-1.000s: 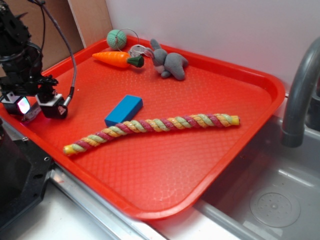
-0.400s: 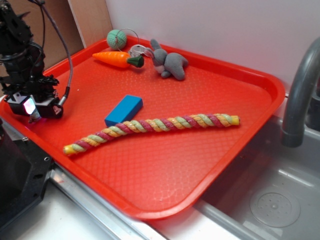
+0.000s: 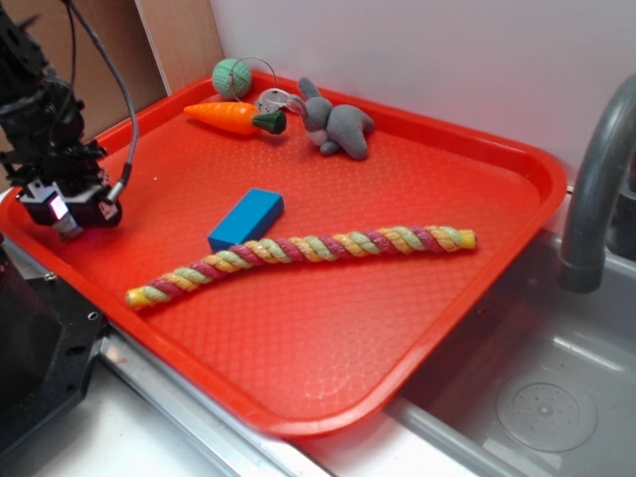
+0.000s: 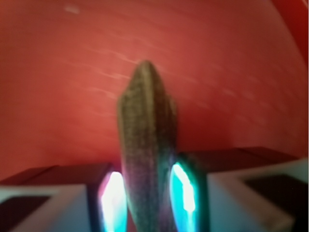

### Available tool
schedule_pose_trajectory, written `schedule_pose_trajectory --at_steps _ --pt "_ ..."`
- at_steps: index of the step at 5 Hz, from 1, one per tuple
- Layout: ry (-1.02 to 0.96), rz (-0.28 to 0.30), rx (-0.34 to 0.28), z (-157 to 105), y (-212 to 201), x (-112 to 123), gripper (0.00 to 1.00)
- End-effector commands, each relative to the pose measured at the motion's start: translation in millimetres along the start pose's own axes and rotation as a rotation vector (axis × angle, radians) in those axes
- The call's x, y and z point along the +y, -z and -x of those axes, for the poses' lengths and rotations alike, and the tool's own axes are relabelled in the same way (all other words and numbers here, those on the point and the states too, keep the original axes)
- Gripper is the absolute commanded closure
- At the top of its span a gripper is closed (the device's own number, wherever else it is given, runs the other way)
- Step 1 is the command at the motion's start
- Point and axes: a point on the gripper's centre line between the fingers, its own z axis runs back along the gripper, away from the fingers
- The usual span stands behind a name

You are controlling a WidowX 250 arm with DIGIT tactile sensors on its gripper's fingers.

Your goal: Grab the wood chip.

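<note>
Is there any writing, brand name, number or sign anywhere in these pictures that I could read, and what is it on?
No readable text in either view.
A small pale mark on the black gripper at the left edge of the red plastic tray: too small and blurred to read.
The flat brown-grey wood chip between the fingers, the blue rectangular block and the braided multicoloured rope: no lettering visible.

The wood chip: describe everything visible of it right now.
The wood chip shows in the wrist view, blurred, and as a small piece below the gripper's fingers in the exterior view. It is a flat, elongated sliver of rough brown-grey wood tapering to a point at its far end. It sits between the two glowing fingers of the gripper, which press on its sides, and it sticks out beyond them over the red tray. Whether its tip touches the tray cannot be told.
</note>
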Motion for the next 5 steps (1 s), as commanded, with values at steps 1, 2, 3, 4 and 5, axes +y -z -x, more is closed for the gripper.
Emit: schedule_pose_trajectory --at_steps 1,2,3,4,5 --pt "0.375 -0.155 -0.020 0.6 -94.6 -62.6 1.00" --pt "0.469 -0.127 -0.033 -4.8 -139.6 -99.0 1.00" --pt "0.622 -0.073 -0.084 -13.4 -170.5 -122.4 1.00" --pt "0.631 -0.075 -0.094 -13.3 -173.7 -127.7 1.00" --pt "0.585 -0.086 -0.128 6.8 -168.0 -110.2 1.00"
